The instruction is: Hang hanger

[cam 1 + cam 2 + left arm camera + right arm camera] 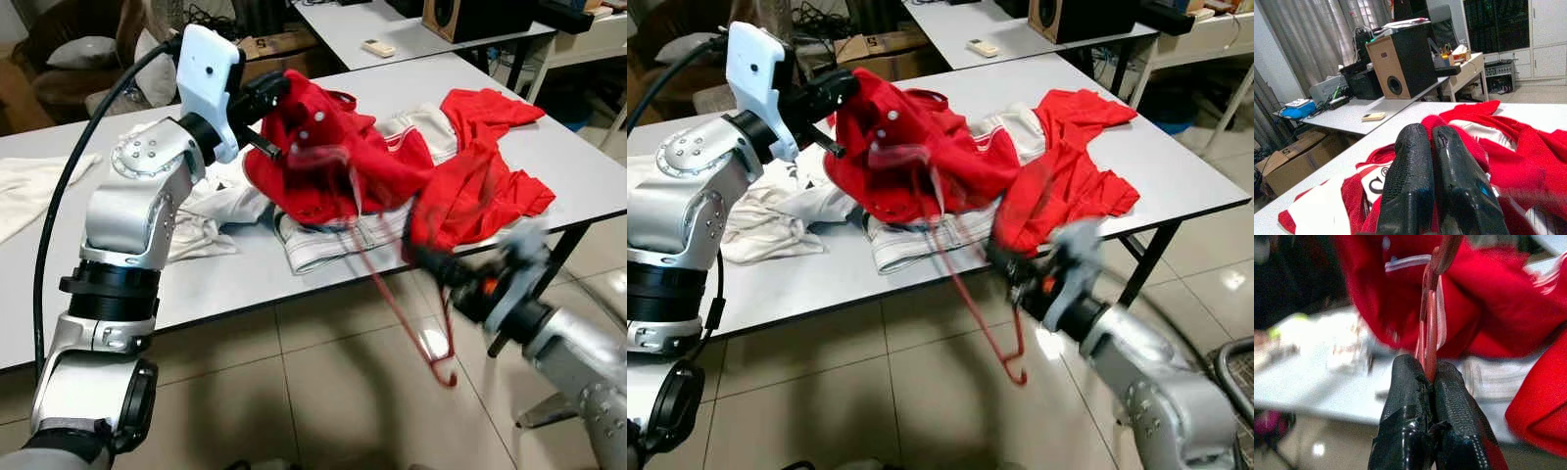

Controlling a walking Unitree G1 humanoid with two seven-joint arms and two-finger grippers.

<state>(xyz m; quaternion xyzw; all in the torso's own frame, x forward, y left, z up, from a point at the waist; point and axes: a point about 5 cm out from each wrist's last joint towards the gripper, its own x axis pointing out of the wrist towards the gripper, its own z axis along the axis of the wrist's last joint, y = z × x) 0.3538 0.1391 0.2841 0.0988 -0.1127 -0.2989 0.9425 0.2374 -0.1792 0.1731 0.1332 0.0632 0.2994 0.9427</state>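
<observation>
My left gripper [277,88] is raised over the white table [245,284] and shut on the top edge of a red garment [323,157], which it holds bunched up off the surface. In the left wrist view its fingers [1410,166] are pressed together against red cloth. Lower down, at the table's front edge, my right gripper [428,257] is shut on a thin red hanger [392,304]. The hanger runs from inside the garment down toward the floor, hook end lowest [446,372]. The right wrist view shows the hanger wire [1429,333] pinched between the fingertips. The right arm is blurred.
A second red shirt [490,166] lies on the table's right half, and a striped white cloth [333,245] and white clothes [211,220] lie under the lifted garment. Behind stands another table with a remote [378,47] and a speaker [470,15]. Tiled floor lies in front.
</observation>
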